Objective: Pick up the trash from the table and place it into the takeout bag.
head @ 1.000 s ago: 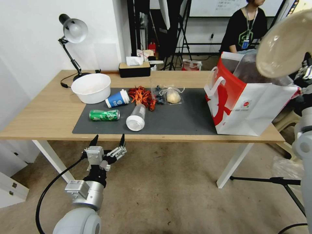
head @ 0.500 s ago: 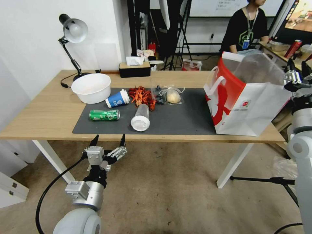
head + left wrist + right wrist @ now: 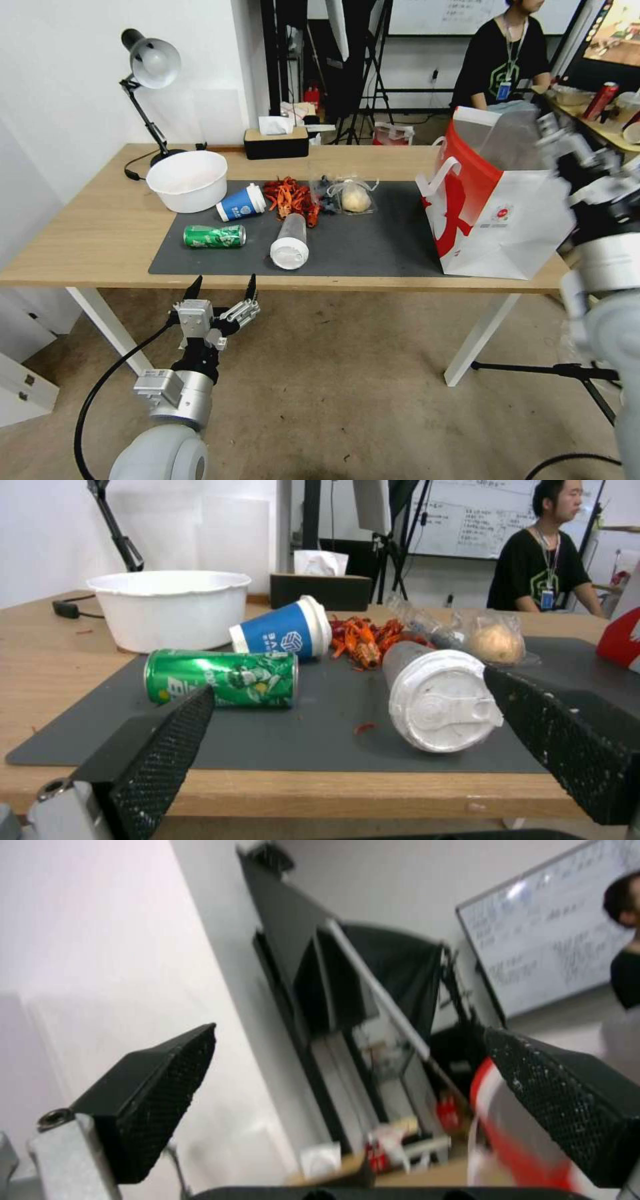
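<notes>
The plastic cup [image 3: 289, 240] looks light and slippery; gripping its middle seems safest. Left gripper [image 3: 222, 288] waits wide, empty, in front of the table [image 3: 80, 227]; right gripper [image 3: 347, 1100] gapes by the bag [image 3: 507, 227].

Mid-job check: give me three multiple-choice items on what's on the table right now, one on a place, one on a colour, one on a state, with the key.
1. Where does the takeout bag stand?
A. At the table's right end
B. Beside the lamp
C. On the floor

2. What colour is the drink can?
A. Red
B. Green
C. Silver

3. How is the clear plastic cup posed?
A. Upright
B. Inside the white bowl
C. On its side, lid toward the table's near edge

Key: 1 A, the bag sits on the table at its right end, next to the right gripper. 2 B, the can lying on the dark mat is green. 3 C, its white lid faces the open left gripper in front of the near edge.
</notes>
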